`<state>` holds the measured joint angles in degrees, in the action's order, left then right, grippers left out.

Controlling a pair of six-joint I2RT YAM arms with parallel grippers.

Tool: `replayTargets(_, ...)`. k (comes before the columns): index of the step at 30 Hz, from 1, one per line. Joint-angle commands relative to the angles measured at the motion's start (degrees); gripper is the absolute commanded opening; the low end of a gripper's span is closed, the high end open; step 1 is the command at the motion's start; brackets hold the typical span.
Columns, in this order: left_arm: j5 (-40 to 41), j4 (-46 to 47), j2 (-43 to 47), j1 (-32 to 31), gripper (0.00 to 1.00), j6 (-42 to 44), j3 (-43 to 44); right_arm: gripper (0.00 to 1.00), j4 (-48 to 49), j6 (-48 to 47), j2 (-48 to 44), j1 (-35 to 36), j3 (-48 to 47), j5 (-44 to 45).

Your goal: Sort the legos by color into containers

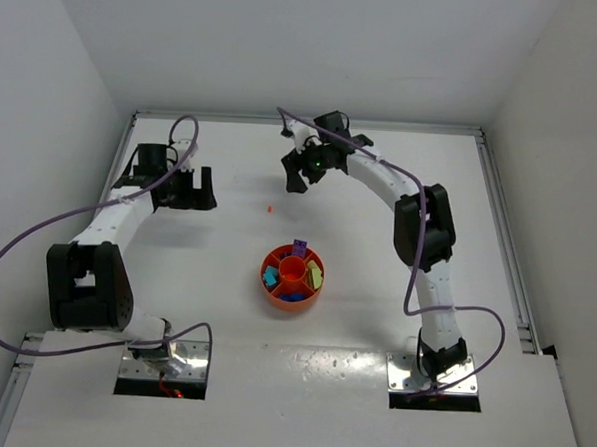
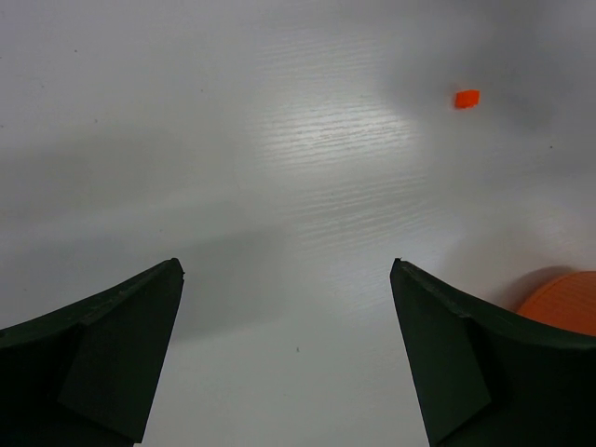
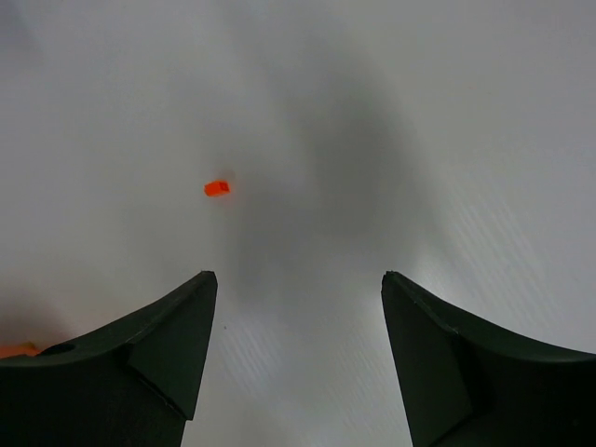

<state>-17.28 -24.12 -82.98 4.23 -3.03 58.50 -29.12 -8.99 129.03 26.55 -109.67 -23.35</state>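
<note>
Far left, the left gripper (image 1: 190, 190) hangs wide open, holding nothing. Moving right, one loose orange lego (image 1: 270, 209) lies on the white table (image 1: 214, 299) between both grippers, well apart from each. Nearer the bases, the orange tray (image 1: 279, 301) holds purple, teal, yellow and blue legos (image 1: 271, 277). The right gripper (image 1: 303, 176) gapes wide too, with the stray brick's long axis crosswise in its wrist view

My top camera looks down from high behind both arms (image 1: 98, 233) and sees the whole surface (image 1: 223, 320). Each wrist camera sits much nearer, facing down at the surface. All three views share one orange brick (image 1: 270, 209); the left wrist view also catches the tray (image 2: 568, 303) edge.
</note>
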Motion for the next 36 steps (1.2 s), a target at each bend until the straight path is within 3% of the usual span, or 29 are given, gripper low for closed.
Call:
replayTargets(1, -6.96, 0.21, -0.69, 2.09, 1.0, 0.48, 1.53, 0.72, 4.59, -4.28, 3.58, -0.09, -2.74, -6.08)
replayTargets(8, -11.28, -0.31, -2.36, 2.63, 1.0, 0.48, 2.06, 0.72, 9.08, -13.22, 6.14, 1.58, 0.76, -13.37)
replayTargets(18, -13.13, -0.84, -3.59, 3.15, 1.0, 1.62, 2.06, 0.69, 1.61, -24.57, 8.87, 4.65, -0.64, -17.6)
replayTargets(36, -13.13, -3.04, -2.54, 3.68, 1.0, 4.43, 2.06, 0.6, 3.91, -22.12, 15.28, 7.38, -4.76, -12.68)
